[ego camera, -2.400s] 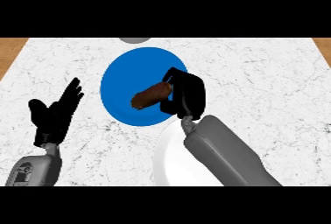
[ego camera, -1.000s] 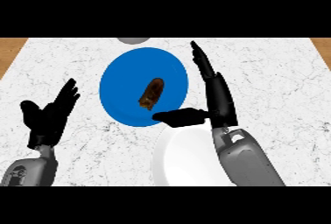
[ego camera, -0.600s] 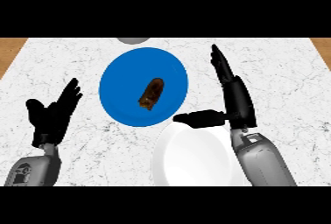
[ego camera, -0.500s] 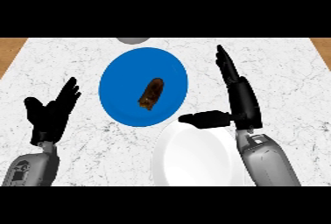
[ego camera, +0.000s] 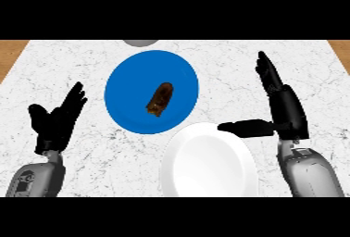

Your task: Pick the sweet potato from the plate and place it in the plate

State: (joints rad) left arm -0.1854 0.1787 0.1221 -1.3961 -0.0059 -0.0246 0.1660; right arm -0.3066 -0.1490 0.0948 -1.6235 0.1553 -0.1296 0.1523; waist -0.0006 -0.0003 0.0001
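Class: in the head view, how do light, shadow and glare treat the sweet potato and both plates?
Head view: even light, no glare on the blue plate; sweet potato casts no clear shadow; white plate stands off the pale counter only by faint grey rim shading; left hand and right hand read as flat black shapes.

Take the blue plate (ego camera: 126, 78) as your marker. The sweet potato (ego camera: 160, 99) lies near its middle, open to reach from above and every side. To its left, bare counter (ego camera: 68, 60) runs up to your left hand (ego camera: 58, 118), fingers up, apart from the rim. To its right, counter lies open as far as your right hand (ego camera: 284, 104), fingers straight, thumb stretched inward. At its near-right rim the white plate (ego camera: 205, 171) butts in, blocking low passes. Just past its far rim sits a grey round thing (ego camera: 140, 42).
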